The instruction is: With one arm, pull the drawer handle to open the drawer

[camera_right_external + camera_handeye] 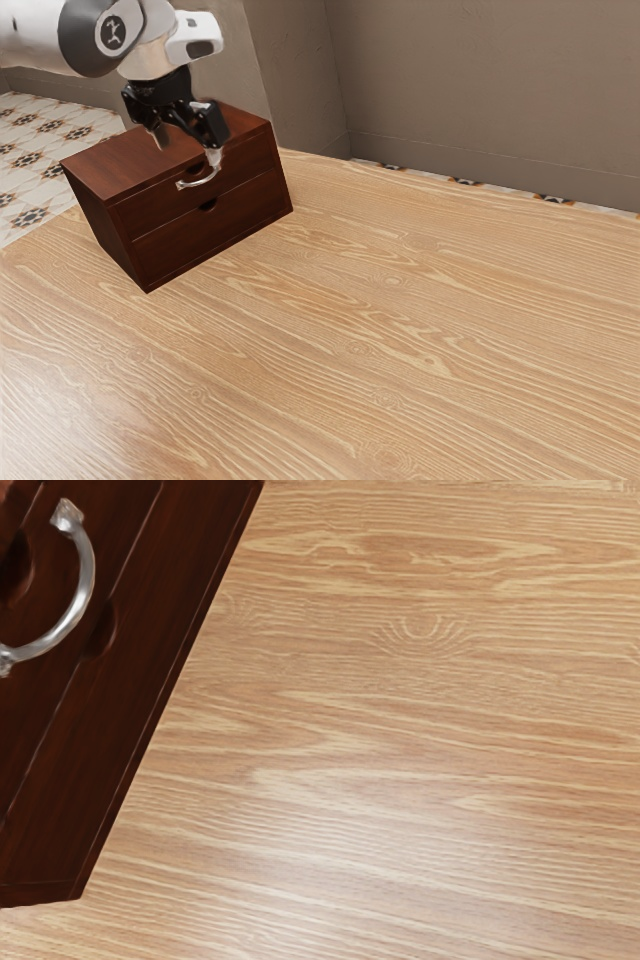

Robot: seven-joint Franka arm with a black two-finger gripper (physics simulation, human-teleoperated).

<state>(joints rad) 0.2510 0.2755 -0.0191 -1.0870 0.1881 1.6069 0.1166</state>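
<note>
Drawer handle (197, 181), a curved silver bar, is sitting on the upper drawer (160, 200) of a dark wooden cabinet (120, 165) in the upper left of the exterior frame. That drawer's front is lying flush with the lower drawer (190, 235) beneath it. The arm's black gripper (187, 143) is hanging just above the handle, its fingers standing wide apart and gripping nothing. The cabinet is resting on a light wooden table (420, 330) stretching across the rest of the frame. From the wrist camera, the handle (70, 600) is arching off the cabinet's dark front (90, 760), with the table's grain (420, 730) spreading beside it.
</note>
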